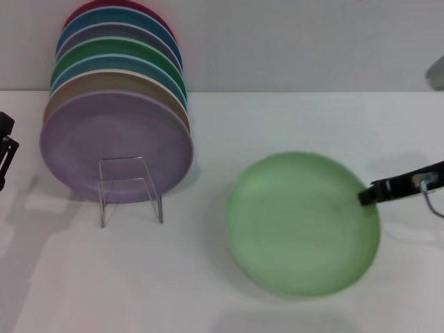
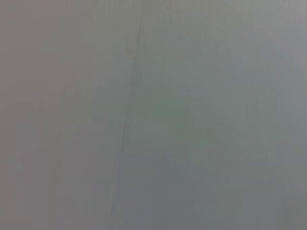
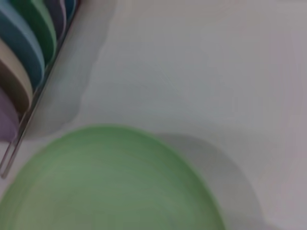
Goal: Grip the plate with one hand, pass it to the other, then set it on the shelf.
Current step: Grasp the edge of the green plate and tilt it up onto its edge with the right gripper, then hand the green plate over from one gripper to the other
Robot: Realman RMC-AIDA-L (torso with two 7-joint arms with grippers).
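The pale mint-green plate [image 1: 302,223] is right of centre in the head view, apparently lifted a little off the white table, with a shadow beneath it. My right gripper [image 1: 368,195] reaches in from the right and is shut on the plate's right rim. The plate also fills the near part of the right wrist view [image 3: 110,184]. The metal wire shelf [image 1: 129,189] stands at the left, its bent front bracket before a lilac plate [image 1: 114,142]. My left gripper [image 1: 4,149] sits at the far left edge, only partly in view. The left wrist view shows only a plain grey surface.
Several coloured plates [image 1: 118,62] stand on edge in a row behind the lilac one, up to the back wall. They show in the right wrist view [image 3: 24,52] with the rack's rail [image 3: 43,88]. White table [image 1: 208,277] lies between shelf and plate.
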